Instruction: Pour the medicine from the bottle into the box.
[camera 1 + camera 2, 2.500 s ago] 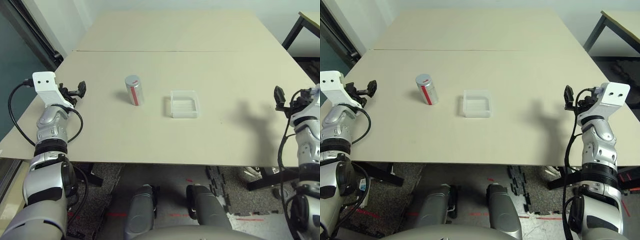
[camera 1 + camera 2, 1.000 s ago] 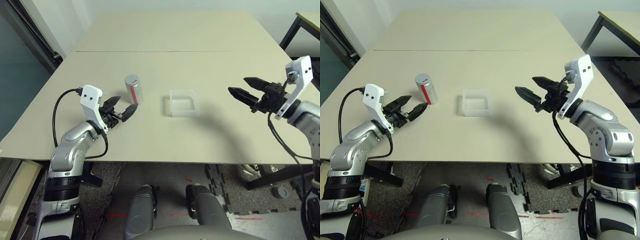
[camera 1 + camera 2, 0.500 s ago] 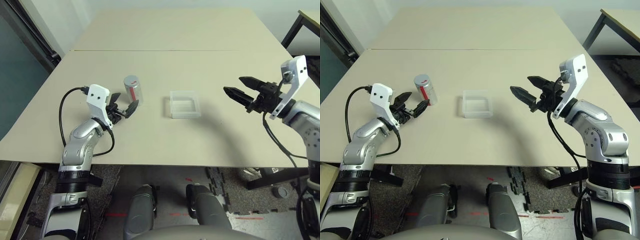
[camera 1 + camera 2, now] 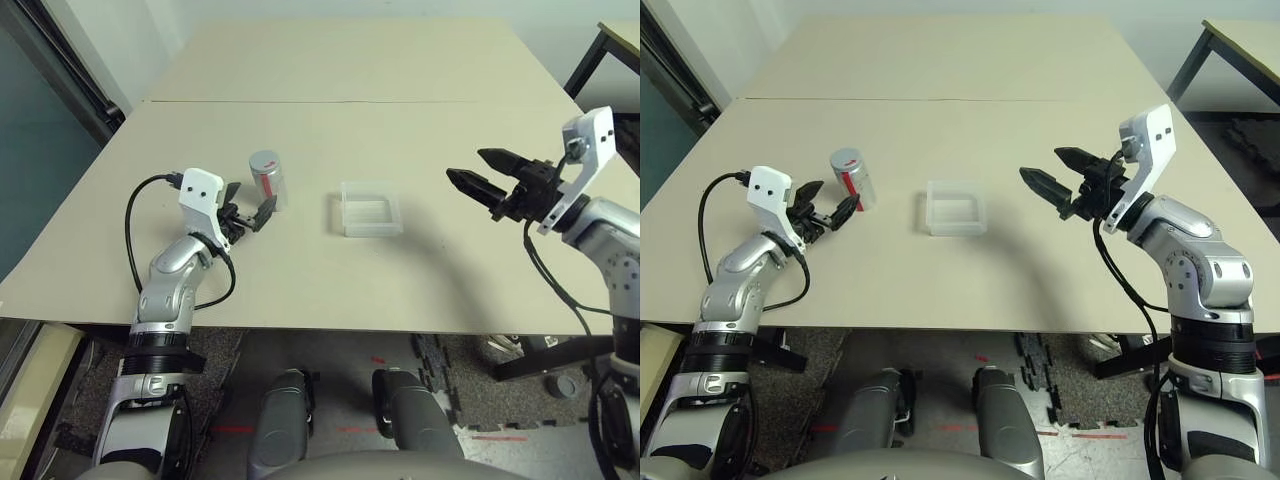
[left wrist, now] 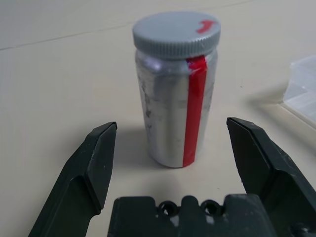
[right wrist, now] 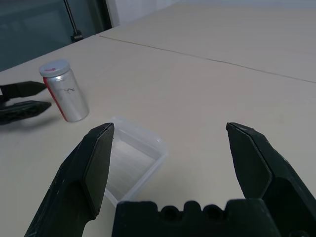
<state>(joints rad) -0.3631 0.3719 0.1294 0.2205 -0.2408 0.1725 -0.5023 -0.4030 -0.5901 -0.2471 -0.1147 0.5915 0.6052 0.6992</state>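
Observation:
The bottle stands upright on the table, silver-grey with a red stripe and its grey cap on; the left wrist view shows it close up. My left gripper is open just left of and in front of it, fingers pointing at it, not touching. The clear box lies flat right of the bottle, and it appears again in the right wrist view. My right gripper hovers open above the table right of the box, pointing toward it.
The beige table has a seam running across it behind the bottle. A second table's dark leg stands at the far right. Open tabletop lies between the box and my right gripper.
My left gripper has crept closer to the bottle, and its fingers now flank the bottle's near side. The right gripper has risen and moved in toward the box.

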